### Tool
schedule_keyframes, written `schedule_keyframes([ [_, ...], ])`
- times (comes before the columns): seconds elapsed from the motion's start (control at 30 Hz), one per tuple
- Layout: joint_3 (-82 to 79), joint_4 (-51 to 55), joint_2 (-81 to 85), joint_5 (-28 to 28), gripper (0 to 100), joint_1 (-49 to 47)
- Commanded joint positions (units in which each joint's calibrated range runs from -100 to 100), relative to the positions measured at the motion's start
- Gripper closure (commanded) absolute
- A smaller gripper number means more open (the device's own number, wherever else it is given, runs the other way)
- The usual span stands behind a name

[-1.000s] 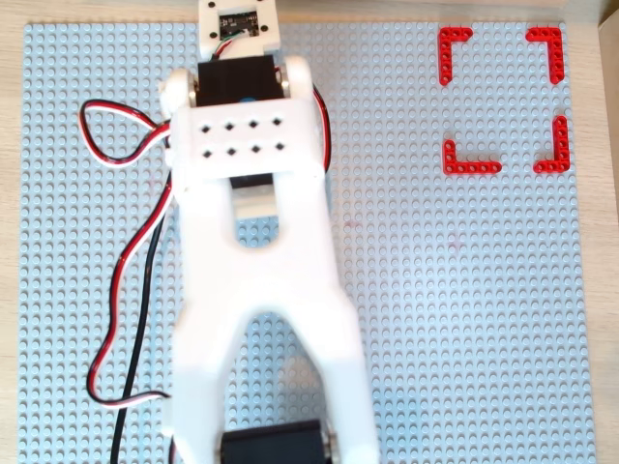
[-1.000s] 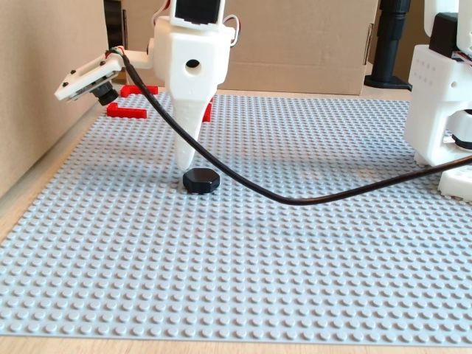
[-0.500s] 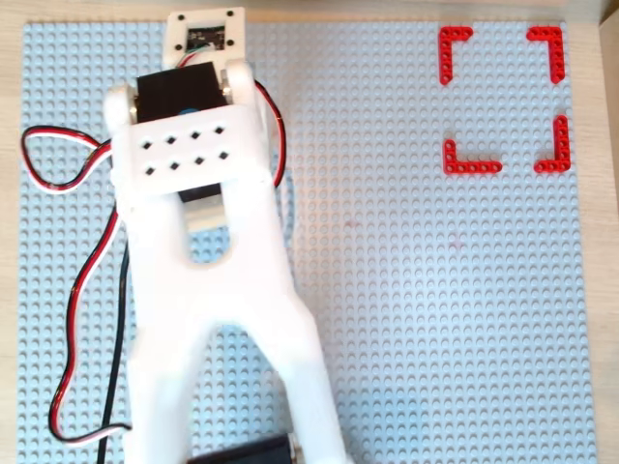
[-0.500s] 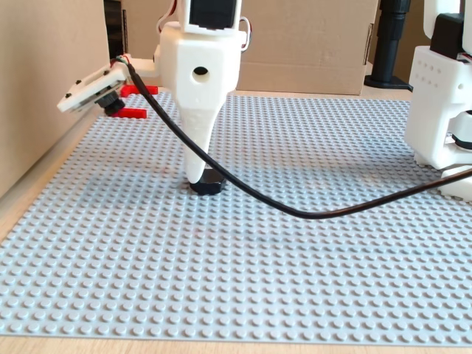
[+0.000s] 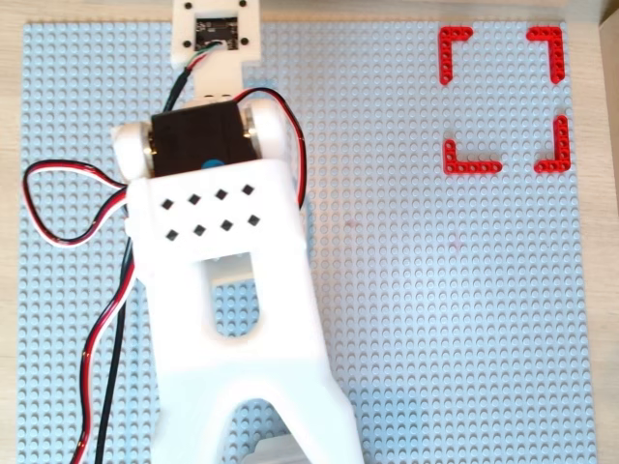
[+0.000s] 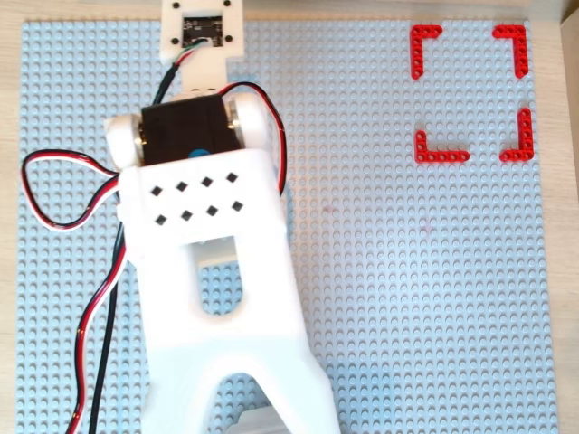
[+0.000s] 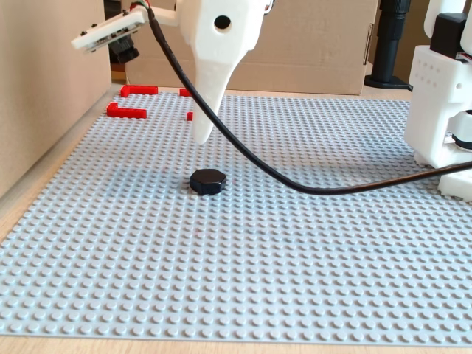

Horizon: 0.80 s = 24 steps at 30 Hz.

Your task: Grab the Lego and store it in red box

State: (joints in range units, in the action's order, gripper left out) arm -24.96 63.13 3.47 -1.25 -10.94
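Note:
The Lego (image 7: 206,181), a small glossy black hexagonal piece, lies flat on the grey studded baseplate (image 7: 243,280) in the fixed view. My gripper (image 7: 204,138) hangs above it with a clear gap and holds nothing. It shows side-on as a single white pointed finger (image 7: 209,96), so its opening is not visible. The red box (image 7: 125,112) lies at the far left, behind the gripper. In both overhead views it is a square of red corner brackets (image 5: 471,166) (image 6: 441,155) at the top right. There the white arm (image 5: 227,290) (image 6: 213,271) hides the Lego and the fingertips.
A black cable (image 7: 332,188) sags from the wrist across the plate to the right. The white robot base (image 7: 442,103) stands at the right edge. A cardboard wall (image 7: 44,88) lines the left side and a cardboard box (image 7: 310,44) stands behind the plate.
The gripper came down onto the Lego half a second ago and has since risen and tilted back without it. The Lego stays on the baseplate at nearly the same spot.

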Motion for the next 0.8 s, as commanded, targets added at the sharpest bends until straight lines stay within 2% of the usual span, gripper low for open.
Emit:
schedule_keyframes([
  [0.0,-4.95,-4.79,2.55,0.31,85,0.26],
  [0.23,-7.77,-6.81,3.23,0.31,70,-1.3],
  [0.43,-7.77,-6.9,3.23,-0.11,71,-5.25],
  [0.77,-8.04,-9.88,2.38,0.2,71,-5.4],
])
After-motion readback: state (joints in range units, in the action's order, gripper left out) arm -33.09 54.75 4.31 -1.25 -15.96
